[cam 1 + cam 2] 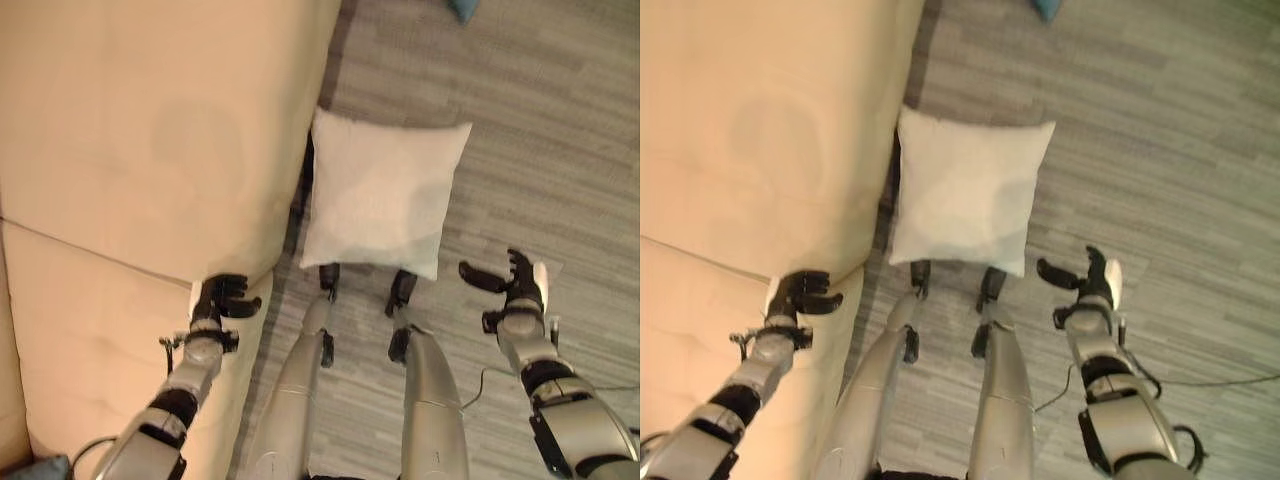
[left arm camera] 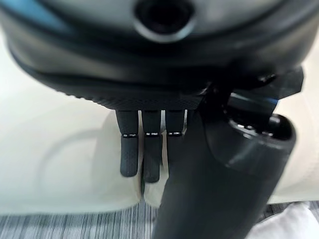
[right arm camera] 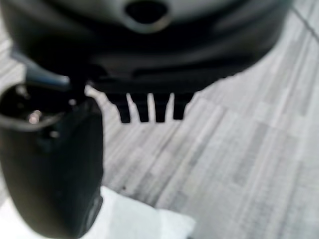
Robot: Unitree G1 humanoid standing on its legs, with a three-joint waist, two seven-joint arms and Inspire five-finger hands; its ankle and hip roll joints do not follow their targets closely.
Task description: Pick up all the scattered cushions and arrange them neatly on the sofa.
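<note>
1. At nine o'clock in the head views we see the beige sofa [image 1: 130, 150]; its seat bears a blue cushion, just a corner within view.
2. At seven o'clock our left hand [image 1: 218, 298] hovers over the sofa's front edge, fingers relaxed and holding nothing; its wrist view shows them straight above the upholstery.
3. At the centre, toward twelve o'clock, the white cushion [image 1: 385, 195] lies flat on the grey wood-look floor [image 1: 540, 150], one edge touching or just beside the sofa's side.
4. At four o'clock our right hand [image 1: 512, 283] hangs above the floor, released and empty, near the cushion's lower right corner but apart from it.
5. At one o'clock, at the top edge, a teal object [image 1: 462, 8] peeks in; we cannot tell what it is.
6. We judge the task barely begun: the cushion is not yet lifted, and placing it on the sofa remains.
</note>
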